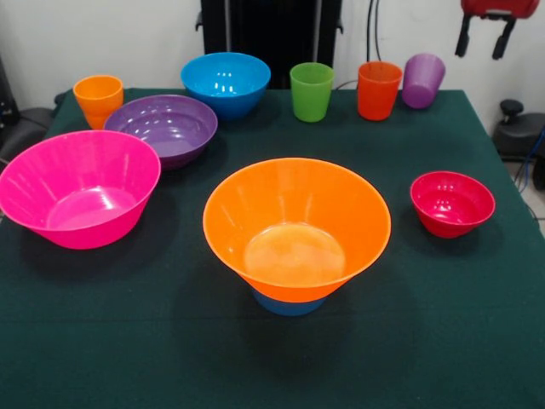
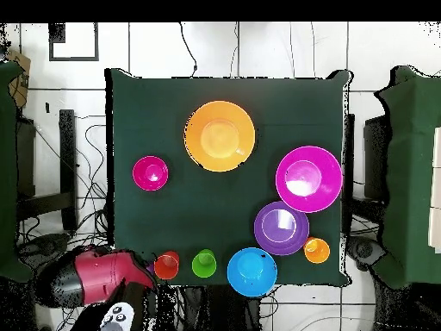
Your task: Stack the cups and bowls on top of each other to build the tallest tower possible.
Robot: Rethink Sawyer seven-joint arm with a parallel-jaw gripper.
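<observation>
We count six bowls: pink [image 1: 78, 187], purple [image 1: 162, 128], blue [image 1: 226, 83], orange [image 1: 296, 226] sitting on light-blue [image 1: 288, 302], well apart from the tool [image 1: 481, 53], and red [image 1: 452, 203]. Four cups: yellow-orange [image 1: 98, 98], green [image 1: 312, 89], red-orange [image 1: 379, 89], and purple [image 1: 423, 79] closest to it. They look light and slippery, so we would pinch a rim. The tool's fingers are apart, empty.

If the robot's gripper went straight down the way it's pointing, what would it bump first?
Probably the table's edge. The gripper hangs open above the edge of the table, near the corner, beside the purple cup, so it likely misses that cup, though depth is unclear.
</observation>
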